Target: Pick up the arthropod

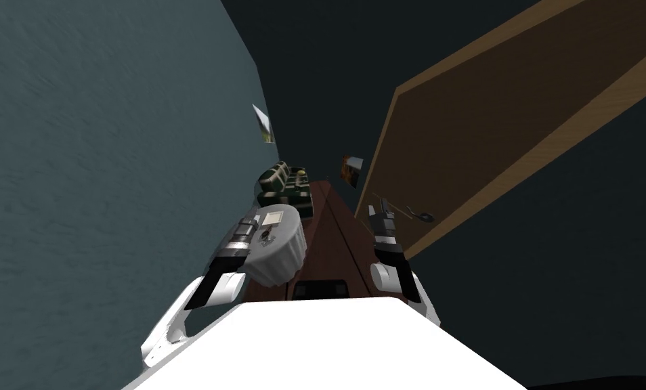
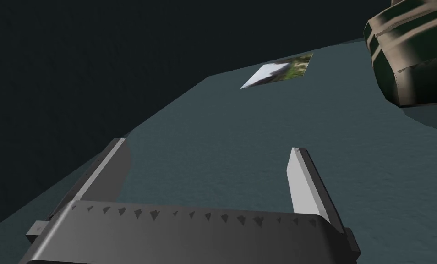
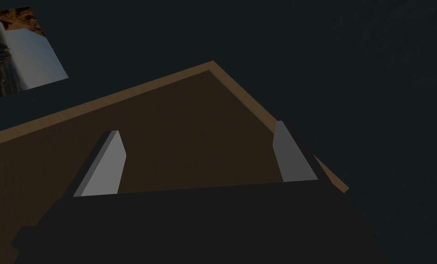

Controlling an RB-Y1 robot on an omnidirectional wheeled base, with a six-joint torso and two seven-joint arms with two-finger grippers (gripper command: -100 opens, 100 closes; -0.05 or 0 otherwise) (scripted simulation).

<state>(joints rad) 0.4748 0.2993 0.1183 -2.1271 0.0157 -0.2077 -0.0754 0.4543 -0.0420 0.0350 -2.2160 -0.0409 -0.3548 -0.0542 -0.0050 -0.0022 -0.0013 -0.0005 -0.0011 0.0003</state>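
Note:
A small dark thing (image 1: pixel 267 235), too small to make out, lies on top of a white round ribbed stand (image 1: pixel 281 254), beside a flat beige card (image 1: pixel 273 218). My left gripper (image 1: pixel 252 218) hangs just left of the stand's top. In the left wrist view the left gripper (image 2: pixel 208 144) is open with nothing between its fingers, pointing along a grey-blue wall. My right gripper (image 1: pixel 384 215) is held up on the right, in front of a brown door (image 1: pixel 477 128). In the right wrist view it (image 3: pixel 197 128) is open and empty.
A green striped armchair (image 1: pixel 284 183) (image 2: pixel 410 55) stands just beyond the stand. A dark red-brown strip of floor (image 1: pixel 335 230) runs between the arms. A small dark handle (image 1: pixel 423 217) sticks out of the door. Pictures (image 1: pixel 264 125) (image 1: pixel 352 169) hang on the walls.

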